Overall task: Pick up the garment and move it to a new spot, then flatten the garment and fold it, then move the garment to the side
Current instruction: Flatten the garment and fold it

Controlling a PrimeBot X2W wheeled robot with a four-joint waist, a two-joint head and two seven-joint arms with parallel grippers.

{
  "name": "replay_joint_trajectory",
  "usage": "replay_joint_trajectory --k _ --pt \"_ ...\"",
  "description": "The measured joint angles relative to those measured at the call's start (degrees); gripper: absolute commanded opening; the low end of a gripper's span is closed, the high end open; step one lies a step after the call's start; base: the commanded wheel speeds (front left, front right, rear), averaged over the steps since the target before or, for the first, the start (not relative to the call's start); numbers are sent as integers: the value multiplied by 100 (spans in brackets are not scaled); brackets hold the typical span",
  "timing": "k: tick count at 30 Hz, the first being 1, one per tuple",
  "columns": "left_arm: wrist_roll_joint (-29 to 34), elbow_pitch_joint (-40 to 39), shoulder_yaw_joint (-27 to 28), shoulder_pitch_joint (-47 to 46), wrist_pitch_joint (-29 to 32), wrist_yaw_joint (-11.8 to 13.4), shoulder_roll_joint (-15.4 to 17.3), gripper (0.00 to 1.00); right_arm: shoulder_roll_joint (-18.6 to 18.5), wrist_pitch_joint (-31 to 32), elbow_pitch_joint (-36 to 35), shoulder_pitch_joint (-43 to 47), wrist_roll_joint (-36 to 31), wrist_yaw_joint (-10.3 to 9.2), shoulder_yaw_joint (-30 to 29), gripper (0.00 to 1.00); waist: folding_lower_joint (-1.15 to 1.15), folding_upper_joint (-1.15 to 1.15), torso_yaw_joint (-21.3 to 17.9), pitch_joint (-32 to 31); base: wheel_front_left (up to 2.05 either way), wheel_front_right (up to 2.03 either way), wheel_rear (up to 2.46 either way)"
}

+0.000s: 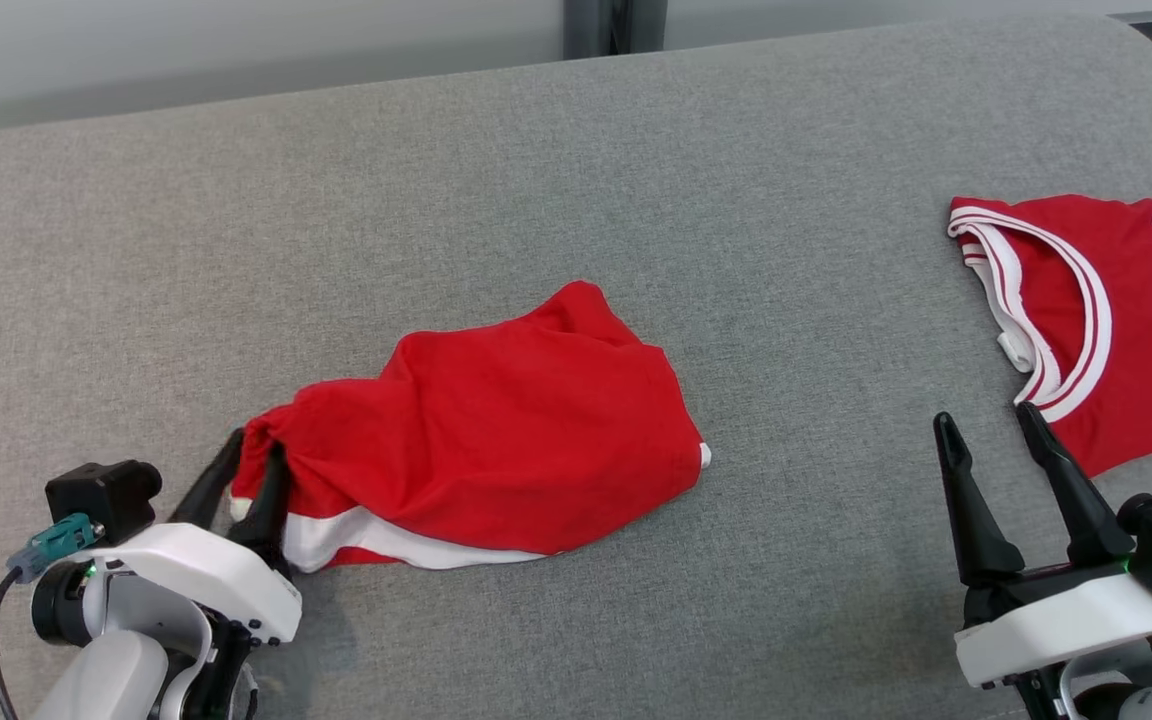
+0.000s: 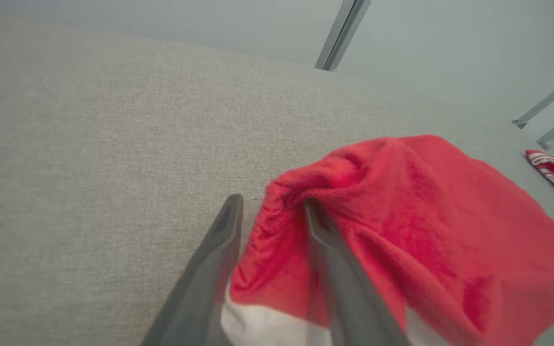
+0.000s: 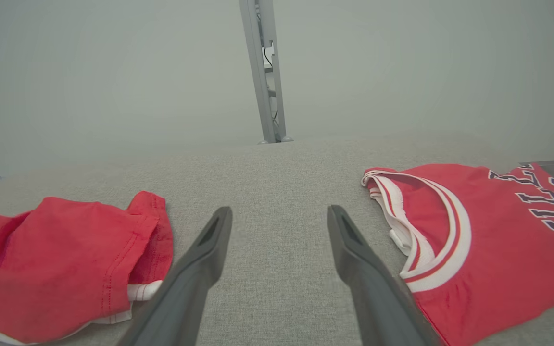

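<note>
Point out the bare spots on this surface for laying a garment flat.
Widest free patch: the far strip of grey surface behind the crumpled red garment. Also bare: the gap between it and the jersey, ahead of the right pincer. Crowded: near left, where the left pincer straddles the garment's edge.

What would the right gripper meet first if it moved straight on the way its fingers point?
Probably only bare grey cushion: the right gripper points between the red garment and the jersey; its height is unclear.
</note>
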Motion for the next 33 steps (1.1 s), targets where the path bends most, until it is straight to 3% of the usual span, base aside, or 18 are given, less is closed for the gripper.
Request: replay_joint_trajectory --k 8,20,33 --pt "212 105 297 -5 -944 73 -78 100 -7 -90 -80 8 -69 0 -84 100 0 0 77 -155 0 0 0" --pt "1615 -1635 676 995 -1196 964 -40 100 -107 -14 -110 217 -197 0 -47 100 0 0 413 -635 0 0 0" --pt "1701 -1992 514 1370 -1183 1050 -65 100 -178 188 -196 369 -190 0 -59 100 0 0 750 -781 0 0 0"
